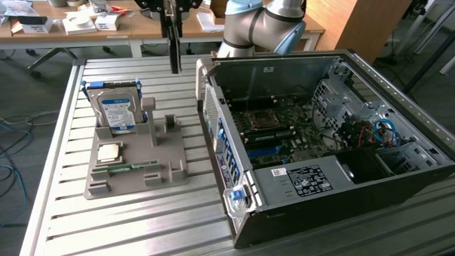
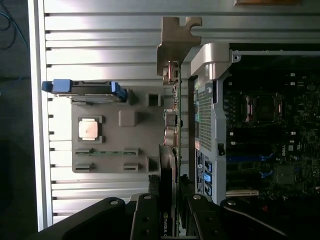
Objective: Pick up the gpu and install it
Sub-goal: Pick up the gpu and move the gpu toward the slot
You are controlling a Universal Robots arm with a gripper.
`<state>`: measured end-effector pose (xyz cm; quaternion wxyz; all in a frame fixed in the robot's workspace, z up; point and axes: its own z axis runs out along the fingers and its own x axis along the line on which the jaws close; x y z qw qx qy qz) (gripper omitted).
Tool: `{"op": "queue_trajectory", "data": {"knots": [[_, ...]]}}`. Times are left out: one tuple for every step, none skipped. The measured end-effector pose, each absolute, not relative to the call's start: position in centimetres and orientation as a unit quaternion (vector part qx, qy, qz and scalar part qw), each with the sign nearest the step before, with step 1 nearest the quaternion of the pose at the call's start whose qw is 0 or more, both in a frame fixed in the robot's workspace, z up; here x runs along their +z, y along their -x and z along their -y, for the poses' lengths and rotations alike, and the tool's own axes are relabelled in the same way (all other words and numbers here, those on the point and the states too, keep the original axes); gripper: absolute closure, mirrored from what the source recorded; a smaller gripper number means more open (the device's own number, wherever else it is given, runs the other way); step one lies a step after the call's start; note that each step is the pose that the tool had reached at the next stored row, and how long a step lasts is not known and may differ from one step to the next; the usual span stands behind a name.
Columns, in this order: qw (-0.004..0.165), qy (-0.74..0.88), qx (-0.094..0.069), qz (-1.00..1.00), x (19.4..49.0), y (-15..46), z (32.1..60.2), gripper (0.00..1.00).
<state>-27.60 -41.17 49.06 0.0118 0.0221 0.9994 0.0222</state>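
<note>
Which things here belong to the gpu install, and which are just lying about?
Part of the job:
- gpu, clamped in the gripper
- open computer case
- motherboard inside it

Lying about:
- hard drive, standing in the grey holder
- processor chip and RAM stick, lying on that holder
- boxes on the far desk

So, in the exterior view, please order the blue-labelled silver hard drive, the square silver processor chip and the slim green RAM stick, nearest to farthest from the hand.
From the hand:
1. blue-labelled silver hard drive, upright at the grey holder's far end.
2. square silver processor chip, flat, mid-holder.
3. slim green RAM stick, flat, towards the front.
</note>
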Motion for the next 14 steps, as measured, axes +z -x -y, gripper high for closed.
{"op": "queue_trajectory", "data": {"knots": [[0.012,-0.022,0.022,-0.999,49.1,27.2,41.2,0.74],[0.011,-0.022,0.022,-0.999,49.1,26.8,41.2,0.74],[0.011,-0.022,0.022,-0.999,49.1,26.4,41.2,0.74],[0.011,-0.022,0.022,-0.999,49.1,26.0,41.2,0.74],[0.011,-0.022,0.022,-0.999,49.1,25.5,41.2,0.74],[0.010,-0.022,0.022,-0.999,49.1,25.1,41.2,0.74],[0.010,-0.022,0.022,-0.999,49.1,24.6,41.2,0.74],[0.010,-0.022,0.022,-0.999,49.1,24.2,41.2,0.74],[0.009,-0.022,0.022,-0.999,49.1,23.7,41.2,0.74],[0.009,-0.022,0.022,-0.999,49.1,23.2,41.2,0.74],[0.009,-0.022,0.022,-0.999,49.1,22.8,41.2,0.74],[0.008,-0.022,0.022,-0.999,49.1,22.3,41.2,0.74],[0.008,-0.022,0.022,-0.999,49.1,21.9,41.2,0.74],[0.008,-0.022,0.022,-0.999,49.1,21.4,41.2,0.74]]}}
